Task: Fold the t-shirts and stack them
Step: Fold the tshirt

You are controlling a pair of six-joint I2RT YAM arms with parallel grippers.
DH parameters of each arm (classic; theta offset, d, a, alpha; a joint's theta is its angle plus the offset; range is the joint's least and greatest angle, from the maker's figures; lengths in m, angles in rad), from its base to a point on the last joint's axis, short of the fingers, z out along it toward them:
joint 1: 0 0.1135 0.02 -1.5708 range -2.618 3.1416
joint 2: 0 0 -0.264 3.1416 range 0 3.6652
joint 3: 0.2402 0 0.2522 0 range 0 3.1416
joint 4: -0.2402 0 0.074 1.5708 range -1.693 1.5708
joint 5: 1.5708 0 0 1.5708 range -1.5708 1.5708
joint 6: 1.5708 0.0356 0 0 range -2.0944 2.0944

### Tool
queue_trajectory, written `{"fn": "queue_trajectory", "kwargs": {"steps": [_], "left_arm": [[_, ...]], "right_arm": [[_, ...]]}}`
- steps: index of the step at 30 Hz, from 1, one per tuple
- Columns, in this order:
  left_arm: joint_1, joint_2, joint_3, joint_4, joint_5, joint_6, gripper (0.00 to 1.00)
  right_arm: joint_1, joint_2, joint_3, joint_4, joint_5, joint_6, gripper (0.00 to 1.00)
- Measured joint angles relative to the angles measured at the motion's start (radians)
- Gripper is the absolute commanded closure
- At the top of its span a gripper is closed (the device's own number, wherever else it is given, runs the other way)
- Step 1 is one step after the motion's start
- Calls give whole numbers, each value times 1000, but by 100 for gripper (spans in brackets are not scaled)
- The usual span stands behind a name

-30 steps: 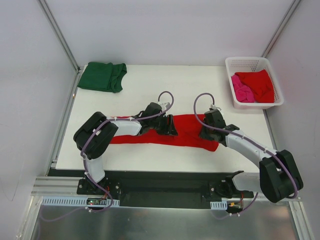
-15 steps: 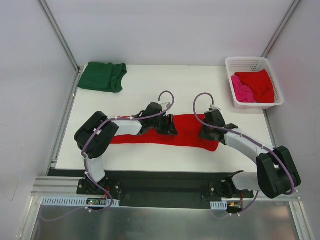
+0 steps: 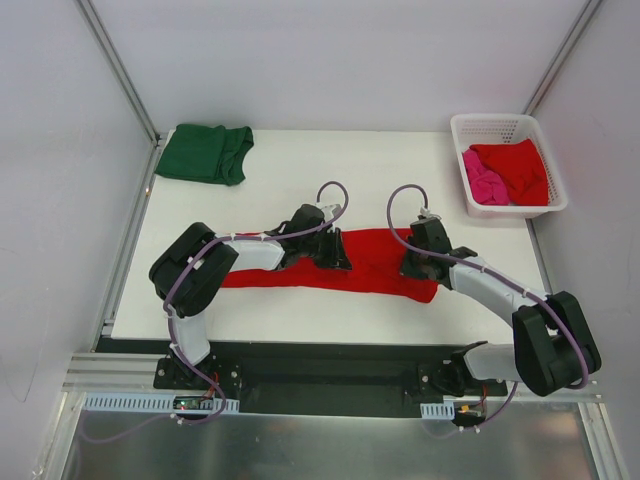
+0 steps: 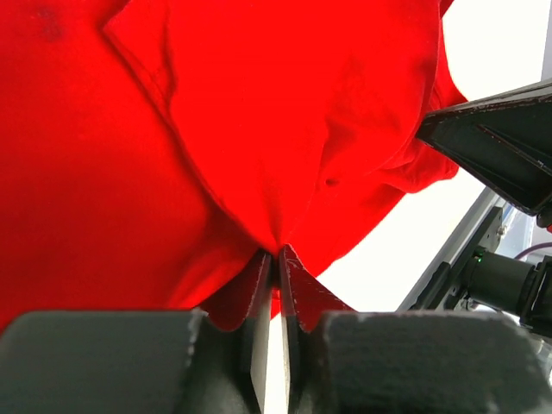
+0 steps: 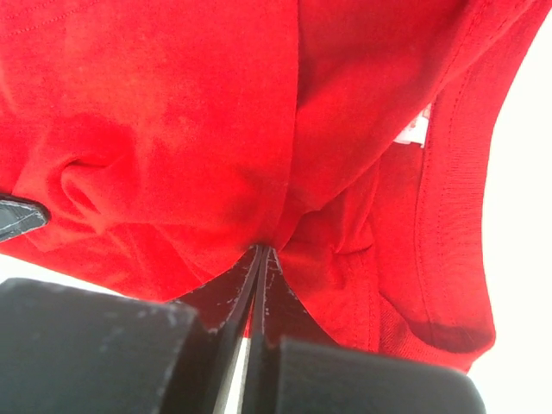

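Looking top-down: red t-shirt (image 3: 375, 262) stretched across table (image 3: 300, 170), nearly same as second ago. Left wrist: left gripper (image 4: 278, 254) now pinched tight on red fold. Right wrist: right gripper (image 5: 261, 250) clamped on cloth too; white tag (image 5: 417, 129) visible only here.

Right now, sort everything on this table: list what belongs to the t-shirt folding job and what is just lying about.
Belongs to the job:
- flat red t-shirt, pinched by the left end effector and the right end effector
- green t-shirt, far left corner
- second red t-shirt and pink t-shirt, both waiting in the basket

Just lying about:
- white basket, only a container
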Motion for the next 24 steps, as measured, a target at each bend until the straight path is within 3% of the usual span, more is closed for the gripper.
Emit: {"fn": "queue_trajectory", "kwargs": {"steps": [17,19,21,24], "left_arm": [[0,0,-1,-1,-2,2,100],[0,0,-2,-1,-2,2,100],[0,0,-3,-2,-2,2,99],[0,0,-3,-2,-2,2,99]], "right_arm": [[-42,-39,14,-57,45,-45,99],[-48,-43,14,-58,47,-48,92],[-52,-47,14,-60,47,-50,75],[-53,-56,14,-65,47,-55,64]]}}
